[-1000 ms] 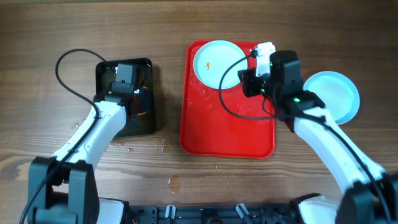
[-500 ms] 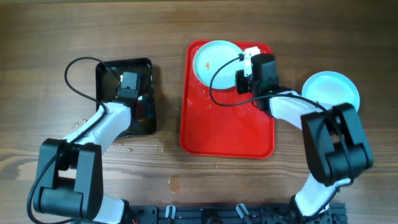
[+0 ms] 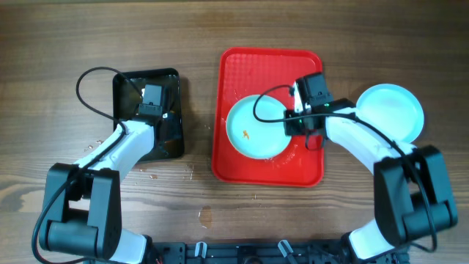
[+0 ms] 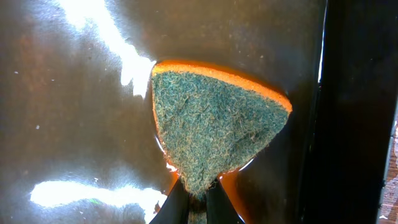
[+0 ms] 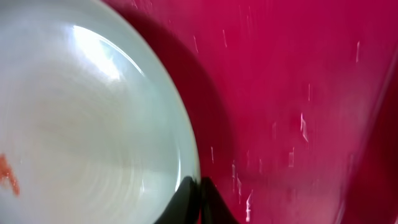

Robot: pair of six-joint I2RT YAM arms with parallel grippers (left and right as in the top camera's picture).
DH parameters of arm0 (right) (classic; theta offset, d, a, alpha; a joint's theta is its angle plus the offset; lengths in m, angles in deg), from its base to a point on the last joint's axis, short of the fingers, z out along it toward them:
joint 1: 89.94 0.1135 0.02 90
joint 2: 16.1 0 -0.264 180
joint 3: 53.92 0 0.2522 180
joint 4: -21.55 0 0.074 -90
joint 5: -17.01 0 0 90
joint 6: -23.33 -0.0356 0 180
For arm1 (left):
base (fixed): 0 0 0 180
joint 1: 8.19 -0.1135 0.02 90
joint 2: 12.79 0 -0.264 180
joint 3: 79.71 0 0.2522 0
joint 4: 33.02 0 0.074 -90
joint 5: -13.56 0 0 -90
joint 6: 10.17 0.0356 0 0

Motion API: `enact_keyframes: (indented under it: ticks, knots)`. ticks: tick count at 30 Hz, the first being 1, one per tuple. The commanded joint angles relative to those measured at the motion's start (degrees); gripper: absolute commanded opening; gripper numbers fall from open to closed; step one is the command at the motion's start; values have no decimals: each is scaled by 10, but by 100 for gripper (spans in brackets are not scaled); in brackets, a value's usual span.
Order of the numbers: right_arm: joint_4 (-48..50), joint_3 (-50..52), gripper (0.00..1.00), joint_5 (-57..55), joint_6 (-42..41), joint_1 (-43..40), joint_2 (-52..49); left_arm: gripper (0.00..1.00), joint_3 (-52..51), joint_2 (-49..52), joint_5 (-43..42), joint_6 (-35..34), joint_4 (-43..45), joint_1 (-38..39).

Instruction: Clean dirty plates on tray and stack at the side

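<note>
A pale plate [image 3: 253, 128] with an orange smear lies on the red tray [image 3: 253, 66], near its middle. My right gripper [image 3: 292, 125] is shut on this plate's right rim; in the right wrist view the fingers [image 5: 196, 186] pinch the edge of the plate [image 5: 74, 124] over the tray [image 5: 298, 93]. A clean pale blue plate [image 3: 392, 110] lies on the table to the right of the tray. My left gripper [image 3: 150, 110] is over the black tray [image 3: 172, 77]. In the left wrist view its fingers [image 4: 194, 194] are shut on a green and orange sponge [image 4: 211, 124].
The black tray's wet floor [image 4: 74, 93] glares with light. Water drops lie on the wood [image 3: 168, 172] in front of the black tray. A black cable loops from the left arm [image 3: 91, 81] over the table.
My right gripper has pulled the smeared plate from the tray's far left corner toward the tray's middle. The left arm has stayed over the black tray.
</note>
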Motion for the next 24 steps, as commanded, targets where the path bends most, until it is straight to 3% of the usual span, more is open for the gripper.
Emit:
enact_keyframes:
  ticks: [1, 3, 4, 9, 14, 19, 21, 24]
  knots:
    - [-47, 10, 16, 48, -74, 3, 48, 4, -7, 15, -7, 7, -5, -3]
    - [-42, 10, 34, 28, -68, 2, 66, 4, -7, 15, -7, 7, -5, -3]
    - [-29, 10, 36, 2, -56, 2, 72, 4, -7, 15, -7, 7, -5, -3]
    - [16, 10, 36, -28, 57, 2, 59, 4, -7, 15, -7, 7, -5, -3]
    - [48, 35, 37, -27, 77, 2, 10, 4, -7, 15, -10, 7, -7, -3]
    - [63, 36, 21, -4, 63, 2, -21, 4, -6, 14, -32, 7, -7, -3]
    - [61, 35, 6, -4, 34, 2, -21, 4, -5, 13, -35, 8, -8, -3]
    - [38, 35, 4, -11, -46, 2, -18, 4, 7, 0, -35, 16, -34, -3]
